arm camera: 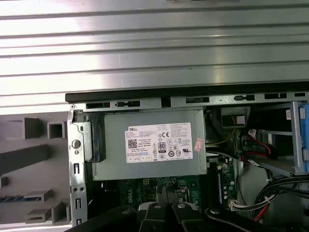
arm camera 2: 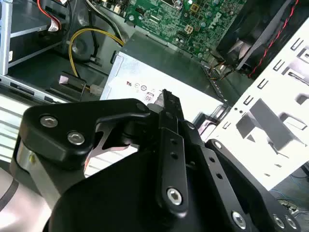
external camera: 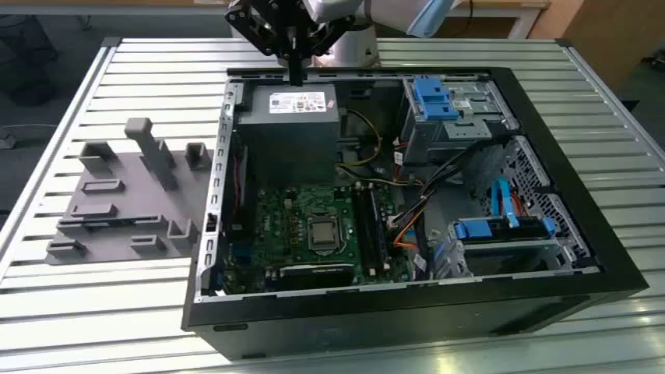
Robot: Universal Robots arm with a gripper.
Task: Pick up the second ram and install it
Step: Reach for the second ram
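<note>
1. Above the power supply (external camera: 296,117), at the case (external camera: 416,300) rear wall, gripper (external camera: 296,76) hangs, fingers (arm camera 2: 169,111) pressed together; anything pinched is hidden.
2. Second ram: place cannot be told; motherboard (external camera: 301,210) slots too dim.

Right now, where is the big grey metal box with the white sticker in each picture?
Exterior view: the grey metal box with the white sticker lies in the open black computer case's far half, by the black gripper.
Second wrist view: the box lies just beyond the gripper.
First wrist view: the box lies between the ribbed metal table and the green motherboard.
Shared landmark: that motherboard borders the box.
</note>
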